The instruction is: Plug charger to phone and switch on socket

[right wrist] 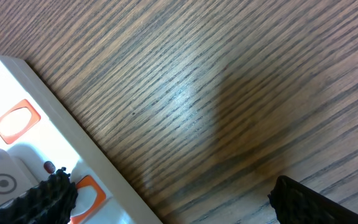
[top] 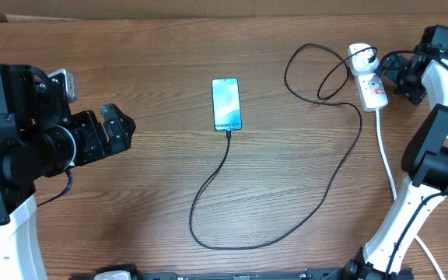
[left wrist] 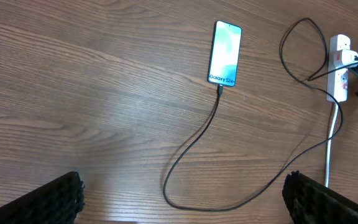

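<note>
The phone (top: 226,103) is lying face up in the middle of the surface (top: 131,62) with the charger (top: 227,146) apparently already sitting in its lower end. Its cable is looping off to the socket (top: 370,84) at the far right, so switching on is the step in hand. The right jaws are hovering spread and empty at the socket while the left jaws are hanging spread well apart, and the next move is calling for one fingertip (right wrist: 48,199) pressing a red switch (right wrist: 14,121) squarely.
</note>
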